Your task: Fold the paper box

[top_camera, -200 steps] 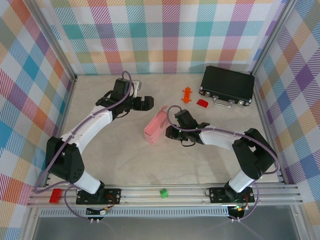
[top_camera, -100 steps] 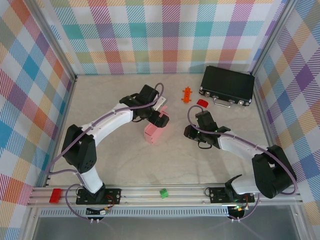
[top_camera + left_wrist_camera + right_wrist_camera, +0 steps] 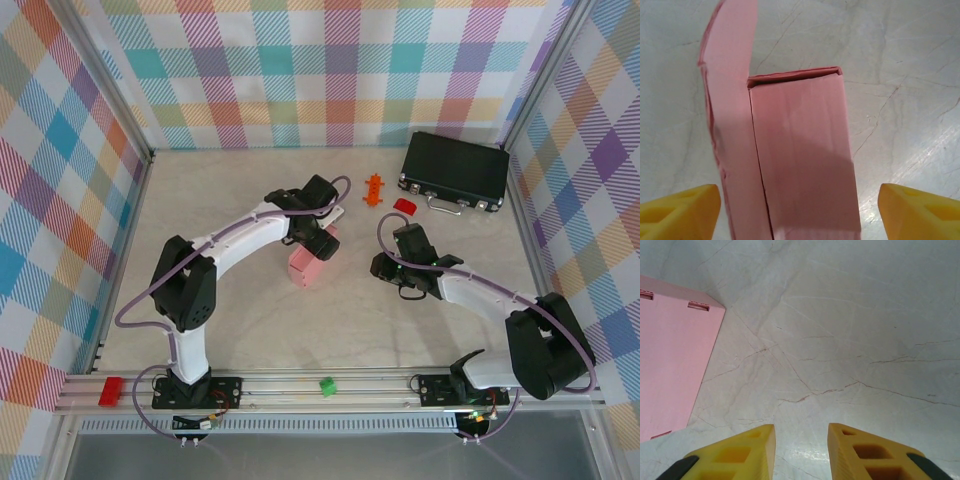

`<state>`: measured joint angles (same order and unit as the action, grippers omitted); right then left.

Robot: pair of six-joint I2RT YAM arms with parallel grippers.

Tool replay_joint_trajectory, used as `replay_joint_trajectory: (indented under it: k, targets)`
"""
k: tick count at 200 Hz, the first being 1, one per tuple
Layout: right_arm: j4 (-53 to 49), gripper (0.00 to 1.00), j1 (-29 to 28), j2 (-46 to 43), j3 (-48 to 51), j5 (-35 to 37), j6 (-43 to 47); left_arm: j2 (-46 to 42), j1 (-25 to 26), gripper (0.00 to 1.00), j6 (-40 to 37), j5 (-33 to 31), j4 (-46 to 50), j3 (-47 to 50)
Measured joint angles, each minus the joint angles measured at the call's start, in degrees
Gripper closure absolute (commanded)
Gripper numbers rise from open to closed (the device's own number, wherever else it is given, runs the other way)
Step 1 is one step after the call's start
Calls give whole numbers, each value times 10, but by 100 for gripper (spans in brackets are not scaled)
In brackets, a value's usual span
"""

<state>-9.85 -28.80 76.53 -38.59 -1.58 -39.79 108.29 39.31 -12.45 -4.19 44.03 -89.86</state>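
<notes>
The paper box (image 3: 301, 268) is a salmon-pink card box lying on the marble table, with one long flap (image 3: 730, 60) standing open along its left side. My left gripper (image 3: 325, 243) hangs over the box's far end. In the left wrist view its yellow fingers (image 3: 920, 212) stand either side of the box (image 3: 805, 160), open, with a gap on the right. My right gripper (image 3: 382, 268) sits low to the right of the box, apart from it. It (image 3: 801, 450) is slightly open over bare table, and the box's side (image 3: 675, 355) shows at the left.
A black hard case (image 3: 455, 170) stands at the back right, with a small red block (image 3: 404, 206) and an orange piece (image 3: 374, 189) in front of it. A green block (image 3: 327, 386) and a red block (image 3: 110, 390) sit on the front rail.
My left arm swung right from the back left and came down over the box, its jaws narrowing. My right gripper drew back to the right, away from the box.
</notes>
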Motion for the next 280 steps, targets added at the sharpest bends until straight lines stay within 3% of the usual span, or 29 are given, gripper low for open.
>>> replay_joint_trajectory:
  k: [174, 223, 280]
  targets:
    - [-19, 64, 14, -20, 8, 1, 0, 19, 7, 48, -71, 23, 22, -13]
    - [-28, 64, 19, -37, 18, 5, 0, 34, 7, 49, -130, 59, 26, -32]
    - [-34, 63, 21, -54, 34, 9, 0, 40, 7, 48, -269, 109, 42, -42]
